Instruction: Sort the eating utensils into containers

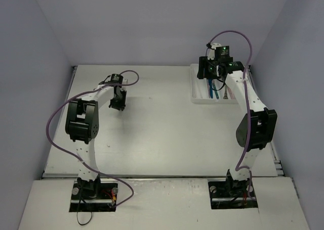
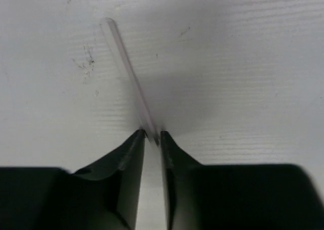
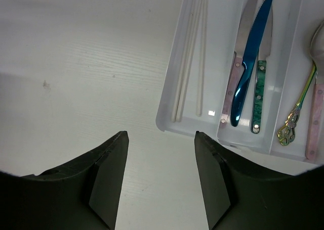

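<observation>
In the left wrist view a thin pale stick (image 2: 126, 68) lies on the white table, running up and to the left. My left gripper (image 2: 152, 135) is shut on its near end, low at the table; in the top view it (image 1: 117, 103) is left of centre. The white compartment tray (image 3: 171, 83) holds several pale sticks (image 3: 188, 63) in its left slot. Beside them lie a blue knife (image 3: 251, 53), a pink-handled knife (image 3: 233, 83) and a teal-handled knife (image 3: 258, 96). My right gripper (image 3: 161, 134) is open and empty, over the table just off the tray's near corner.
The tray (image 1: 199, 97) sits at the back right of the table in the top view, with my right gripper (image 1: 208, 73) above it. A gold-handled spoon (image 3: 298, 108) and a pink handle (image 3: 316, 119) lie in the tray's right slot. Grey walls enclose the table.
</observation>
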